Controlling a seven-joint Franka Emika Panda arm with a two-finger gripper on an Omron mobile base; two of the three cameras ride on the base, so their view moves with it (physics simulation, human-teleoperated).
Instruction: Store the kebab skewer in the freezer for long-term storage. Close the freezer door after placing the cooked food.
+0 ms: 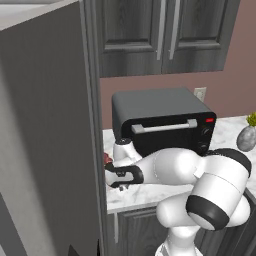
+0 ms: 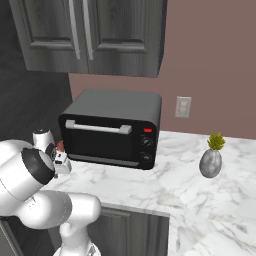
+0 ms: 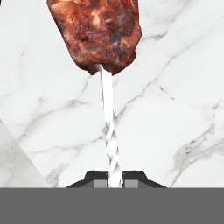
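One skewer [image 3: 109, 131] is pinched by its thin twisted stick between the closed claw [image 3: 114, 178] fingers, its meat jutting ahead over the marble counter [image 3: 175, 109]. It is judged light and stiff, with the slick stick likely to twist; a hold nearer the meat would be steadier.

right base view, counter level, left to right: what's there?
Gripper holding the kebab skewer → black toaster oven → wall outlet → grey vase with a yellow-green plant, all along the marble counter.

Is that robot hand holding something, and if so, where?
Yes: the gripper pinches the kebab skewer by its bare twisted stick end, below the meat.
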